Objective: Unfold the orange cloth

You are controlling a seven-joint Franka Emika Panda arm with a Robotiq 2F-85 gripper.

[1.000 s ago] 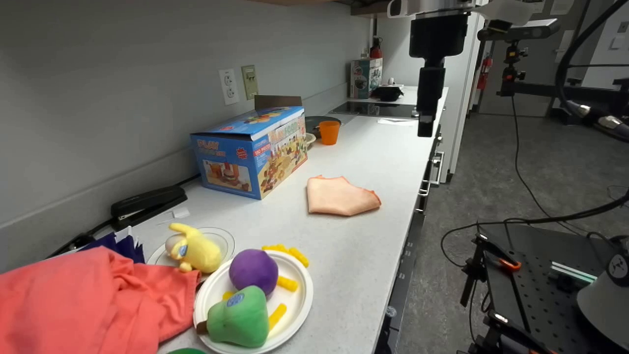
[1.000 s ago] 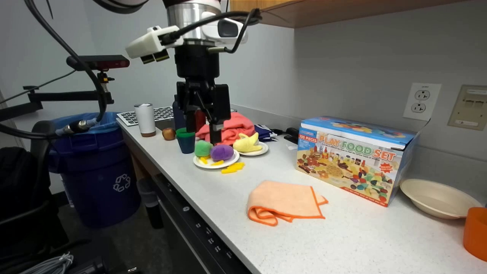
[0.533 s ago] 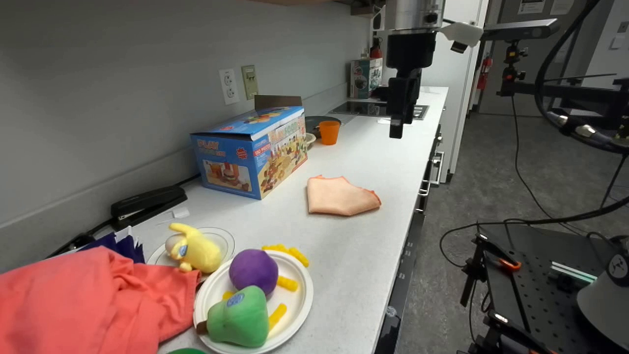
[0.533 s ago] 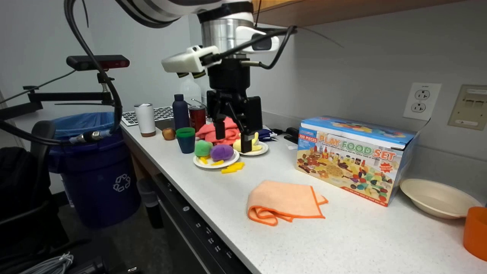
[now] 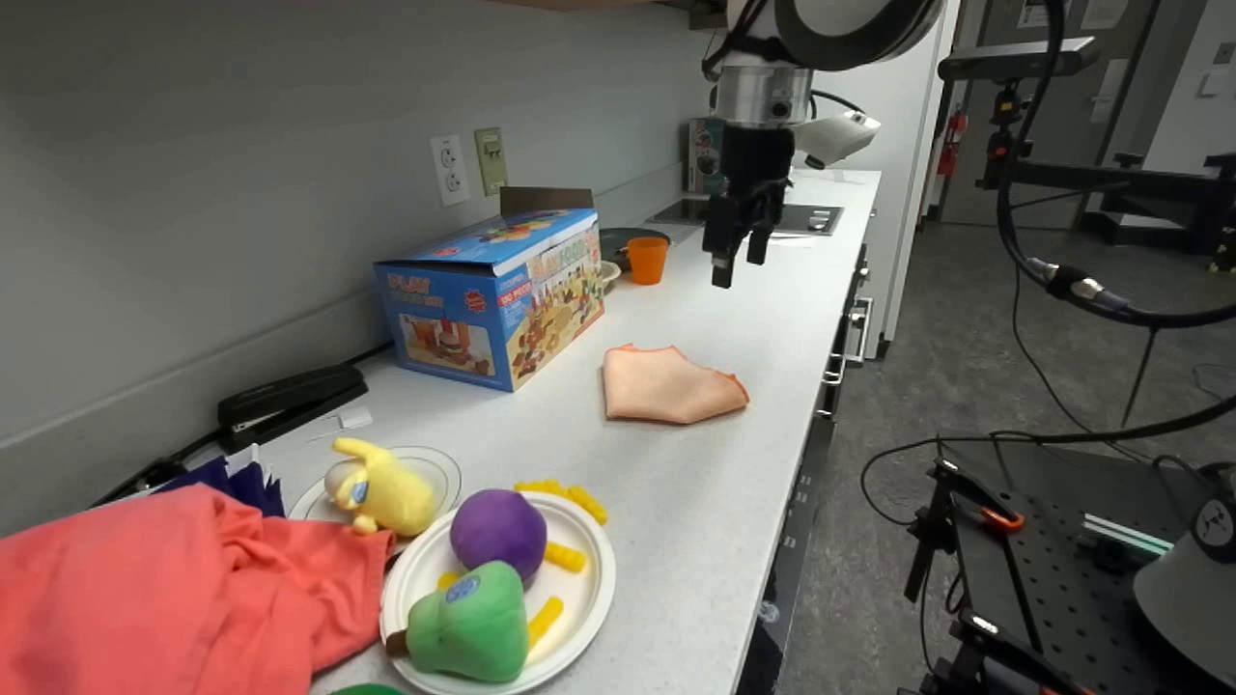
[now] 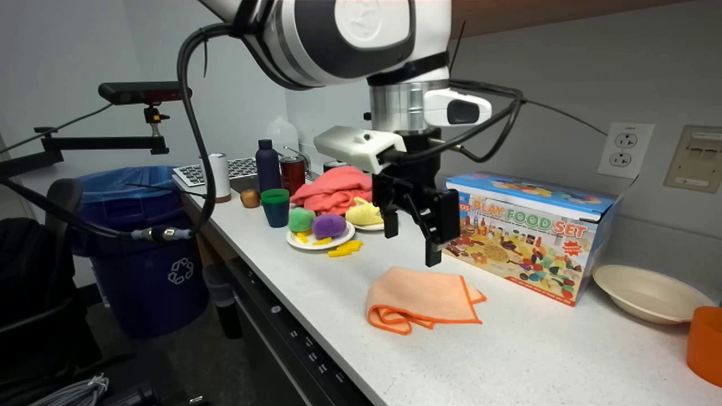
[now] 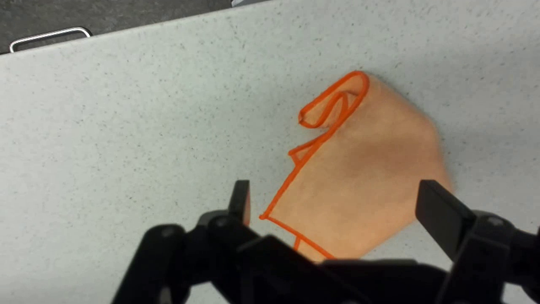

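The orange cloth (image 5: 671, 386) lies partly folded on the white counter in both exterior views, pale peach with a bright orange hem. In the wrist view the cloth (image 7: 371, 169) shows a curled, doubled-over corner at its upper end and a loose flap along its hemmed side; its lower end is partly covered by the gripper body. My gripper (image 6: 412, 243) hangs in the air above the counter, apart from the cloth. Its fingers (image 7: 441, 215) stand wide open, and in the wrist view the cloth appears below the gap between them. Nothing is held.
A blue play-food box (image 6: 519, 237) stands beside the cloth, toward the wall. A white plate (image 5: 589, 618) with plush toys and a red-coral fabric pile (image 5: 193, 589) lie farther along. A beige bowl (image 6: 648, 293) and an orange cup (image 6: 705, 344) stand past the box.
My gripper has come down and moved over the counter toward the cloth and the box side, staying open throughout. The cloth and the other objects have not moved.
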